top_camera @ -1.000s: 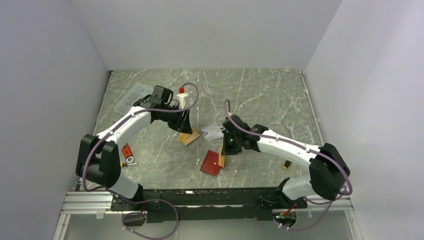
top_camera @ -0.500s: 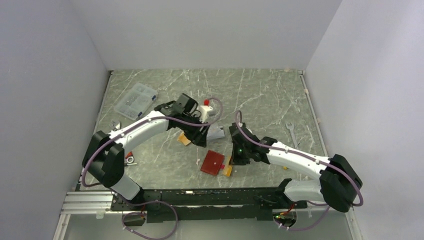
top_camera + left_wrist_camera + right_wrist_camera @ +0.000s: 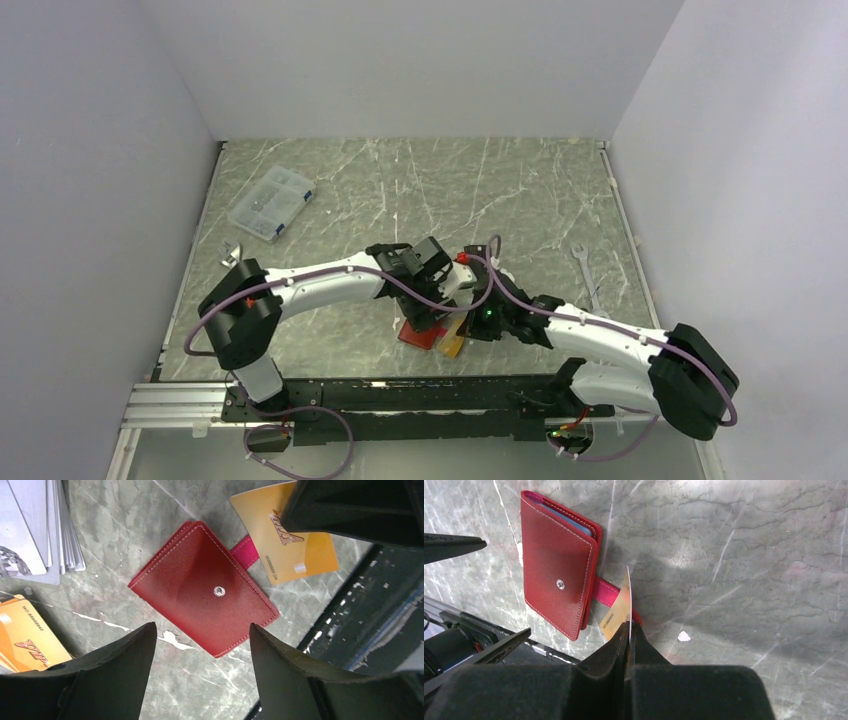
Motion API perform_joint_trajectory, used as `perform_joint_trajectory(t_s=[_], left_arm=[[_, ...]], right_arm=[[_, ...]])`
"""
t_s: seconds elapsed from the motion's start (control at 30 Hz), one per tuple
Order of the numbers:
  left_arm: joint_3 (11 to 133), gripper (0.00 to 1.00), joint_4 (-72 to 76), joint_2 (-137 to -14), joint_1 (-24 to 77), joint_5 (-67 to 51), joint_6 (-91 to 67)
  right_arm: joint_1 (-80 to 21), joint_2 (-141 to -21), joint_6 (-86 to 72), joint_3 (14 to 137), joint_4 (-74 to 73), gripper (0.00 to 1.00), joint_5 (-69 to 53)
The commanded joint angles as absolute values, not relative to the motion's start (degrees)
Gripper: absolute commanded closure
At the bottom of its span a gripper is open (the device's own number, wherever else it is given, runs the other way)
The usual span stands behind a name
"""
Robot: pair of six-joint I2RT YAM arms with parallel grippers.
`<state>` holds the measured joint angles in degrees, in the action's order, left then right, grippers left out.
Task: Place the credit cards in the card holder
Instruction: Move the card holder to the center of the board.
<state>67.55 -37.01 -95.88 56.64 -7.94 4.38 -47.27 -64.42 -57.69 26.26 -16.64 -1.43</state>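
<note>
The card holder (image 3: 202, 587) is a dark-red wallet lying folded shut on the marble, snap stud up, pink tab sticking out. It also shows in the right wrist view (image 3: 556, 585) and partly under the arms from above (image 3: 415, 336). My left gripper (image 3: 202, 626) hangs open over its near corner, holding nothing. My right gripper (image 3: 629, 627) is shut on a gold-orange credit card (image 3: 619, 612), held on edge just above the pink tab (image 3: 604, 591). That card (image 3: 295, 545) is held beside the wallet. Silver-white cards (image 3: 35, 525) and another gold card (image 3: 27, 640) lie to the left.
A clear plastic parts box (image 3: 270, 202) sits at the back left. One wrench (image 3: 583, 262) lies to the right and another (image 3: 228, 252) at the left edge. The black mounting rail (image 3: 400, 395) runs along the near edge, close to the wallet.
My left arm swung from the back left to the front centre over the wallet, and its jaws opened wider. My right gripper carried the gold card down to the wallet's tab side.
</note>
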Motion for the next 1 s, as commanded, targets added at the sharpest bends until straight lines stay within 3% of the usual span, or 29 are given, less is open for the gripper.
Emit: perform_joint_trajectory(t_s=[0.0, 0.73, 0.97], left_arm=[[69.1, 0.27, -34.6, -97.5, 59.0, -0.5, 4.6], [73.9, 0.25, -34.6, -108.0, 64.1, -0.2, 2.5], [74.3, 0.28, -35.2, -108.3, 65.7, 7.9, 5.6]], right_arm=[[-47.5, -62.9, -60.3, 21.7, -14.3, 1.00, 3.1], [-47.4, -55.2, -65.8, 8.0, -4.0, 1.00, 4.9], [-47.4, -56.9, -65.8, 6.9, -3.4, 1.00, 5.8]])
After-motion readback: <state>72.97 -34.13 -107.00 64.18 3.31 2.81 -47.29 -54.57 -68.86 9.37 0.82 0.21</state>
